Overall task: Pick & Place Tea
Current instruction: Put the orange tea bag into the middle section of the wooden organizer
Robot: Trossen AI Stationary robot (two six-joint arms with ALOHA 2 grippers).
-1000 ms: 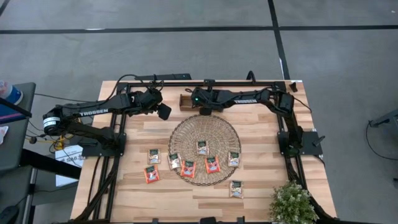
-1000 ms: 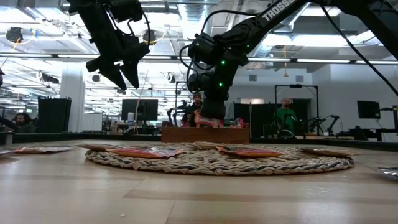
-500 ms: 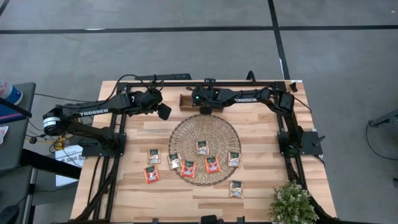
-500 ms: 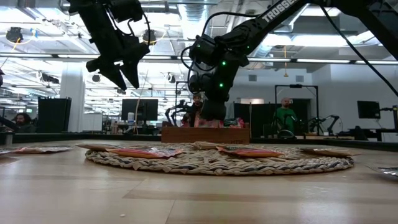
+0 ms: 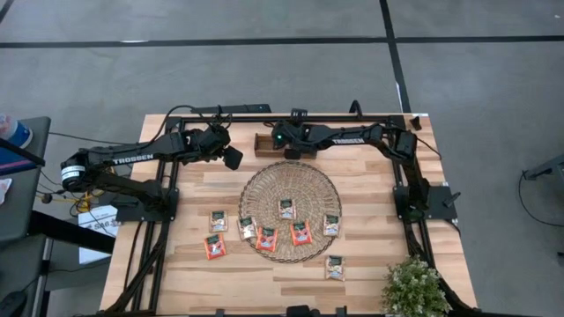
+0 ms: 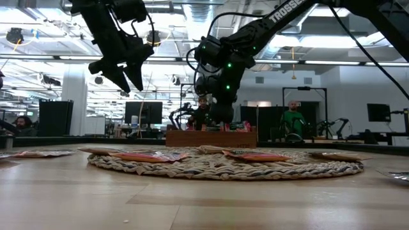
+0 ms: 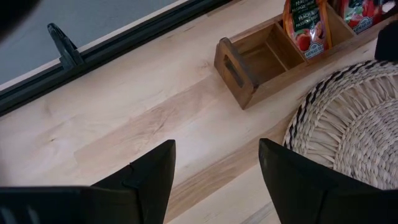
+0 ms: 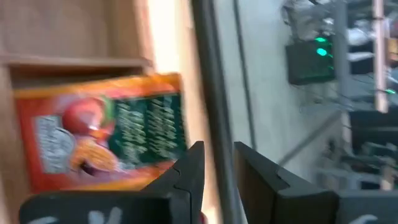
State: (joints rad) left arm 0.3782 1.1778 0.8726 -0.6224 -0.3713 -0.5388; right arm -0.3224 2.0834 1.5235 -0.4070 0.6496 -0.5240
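While your right arm reaches across the far edge of the table (image 5: 291,269), its right gripper (image 5: 293,151) sits over the wooden tray (image 5: 264,143), and what has changed in the last second is the grip: the fingers, pinched together a moment ago, have begun to part. In the right wrist view you see only a narrow gap between them, with an orange sachet (image 8: 102,127) lying just beyond the tips inside a tray compartment. I judge that sachet has just been let go, so this placement looks nearly done; whether it is fully free of the fingers I cannot tell.

Your left arm waits above the table's far left, its left gripper (image 5: 232,158) spread wide with nothing in it, looking down on the tray's empty end compartment and two sachets standing in the next ones.

On the round woven mat (image 5: 291,176) you have five tea sachets left over its middle and near half, two of them orange. Off the mat lie three more: a pale one (image 5: 218,221) and an orange one (image 5: 215,247) to its left, a pale one (image 5: 335,267) towards the potted plant (image 5: 414,289).
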